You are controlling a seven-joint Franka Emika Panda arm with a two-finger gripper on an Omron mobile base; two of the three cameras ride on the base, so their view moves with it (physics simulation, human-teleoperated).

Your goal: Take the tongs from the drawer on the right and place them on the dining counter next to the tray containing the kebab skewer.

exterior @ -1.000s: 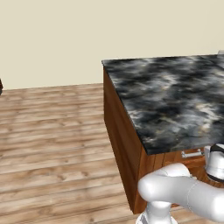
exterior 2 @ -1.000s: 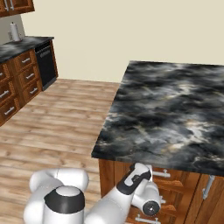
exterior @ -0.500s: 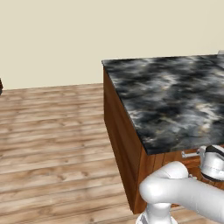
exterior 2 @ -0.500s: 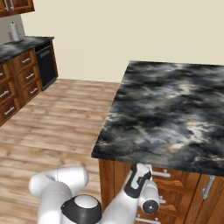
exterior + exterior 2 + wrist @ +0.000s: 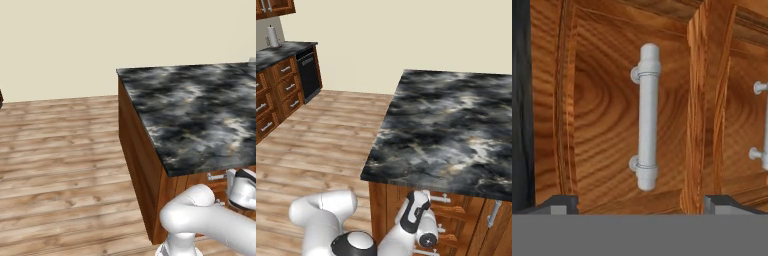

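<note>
Handle [image 5: 647,116] sits dead ahead of the gripper [image 5: 640,202], at about the middle of the hand view and a touch right of centre between the two tips. Its long axis runs 12-to-6 there, so it lies across the line joining the fingers; closing would pinch the bar across its width. It sits on a drawer front [image 5: 607,125] under the counter [image 5: 456,125] edge. A second handle [image 5: 762,125] shows at 3 o'clock on the neighbouring front.

Jaws stand wide, nothing between them, tips well either side of the bar.

Tongs can't be seen; my read is they're inside the closed drawer. Single arm, so no choice there. Next move looks like straight in, then close.
</note>
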